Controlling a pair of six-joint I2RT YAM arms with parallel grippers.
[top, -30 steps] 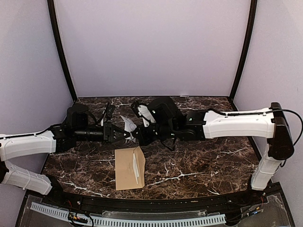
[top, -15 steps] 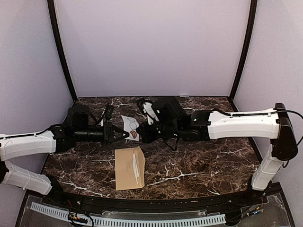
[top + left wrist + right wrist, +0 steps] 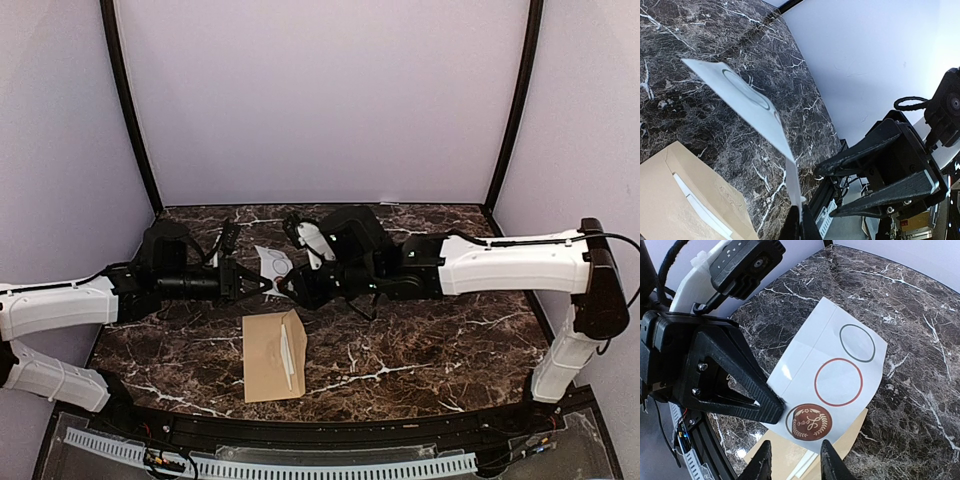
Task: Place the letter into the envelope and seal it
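Note:
The tan envelope point(image 3: 272, 355) lies flat on the marble near the front edge, with a thin white strip point(image 3: 287, 356) along its flap. It also shows in the left wrist view, envelope point(image 3: 675, 200). The letter is out of view. My left gripper point(image 3: 252, 283) is shut on the edge of a white sticker card point(image 3: 832, 372) and holds it above the table. The card carries two empty circles and a brown round sticker point(image 3: 811, 422). My right gripper point(image 3: 796, 462) is open just short of that sticker, with the envelope point(image 3: 785, 460) below it.
The dark marble table point(image 3: 430, 340) is bounded by purple walls at the back and sides. A black rail point(image 3: 330, 430) runs along the near edge. The two arms meet nose to nose over the table's left middle.
My right gripper has gone from shut to open and shifted slightly left over the card's near end. My left gripper still holds the card. The envelope has not moved.

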